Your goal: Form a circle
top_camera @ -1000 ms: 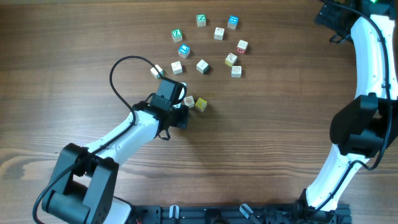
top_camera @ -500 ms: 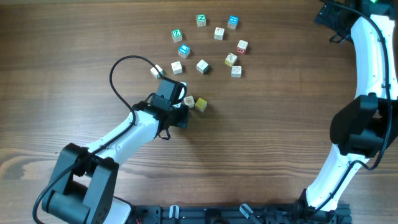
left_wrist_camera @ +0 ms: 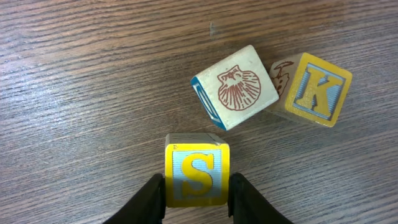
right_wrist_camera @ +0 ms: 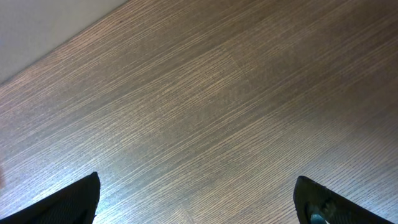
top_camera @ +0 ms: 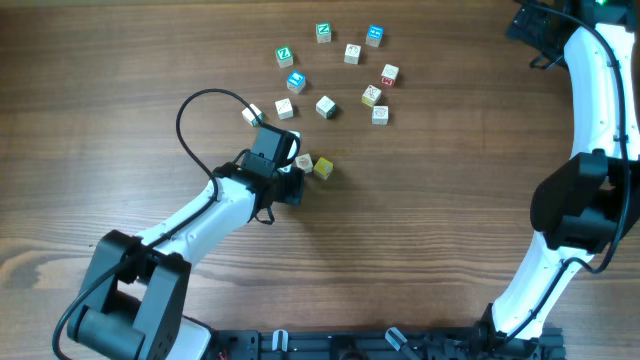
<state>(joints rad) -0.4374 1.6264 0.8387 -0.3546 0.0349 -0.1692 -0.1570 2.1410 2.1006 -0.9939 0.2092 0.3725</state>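
Observation:
My left gripper [left_wrist_camera: 197, 190] is part open around a yellow block with a blue-framed S [left_wrist_camera: 197, 172], one black finger on each side of it. Just beyond it lie a cream shell-print block [left_wrist_camera: 236, 87] and a yellow K block [left_wrist_camera: 317, 88], touching each other. In the overhead view the left gripper [top_camera: 288, 182] sits just left of these two blocks [top_camera: 313, 165], and it hides the S block. Farther up, several small blocks [top_camera: 326, 106] lie spread in a loose circle. My right gripper [right_wrist_camera: 196, 186] is open over bare wood, holding nothing.
One stray white block [top_camera: 252, 114] lies left of the loose circle, near the left arm's black cable [top_camera: 190, 110]. The right arm [top_camera: 590, 90] runs along the table's right side. The wooden tabletop [top_camera: 450, 200] stretches between the two arms.

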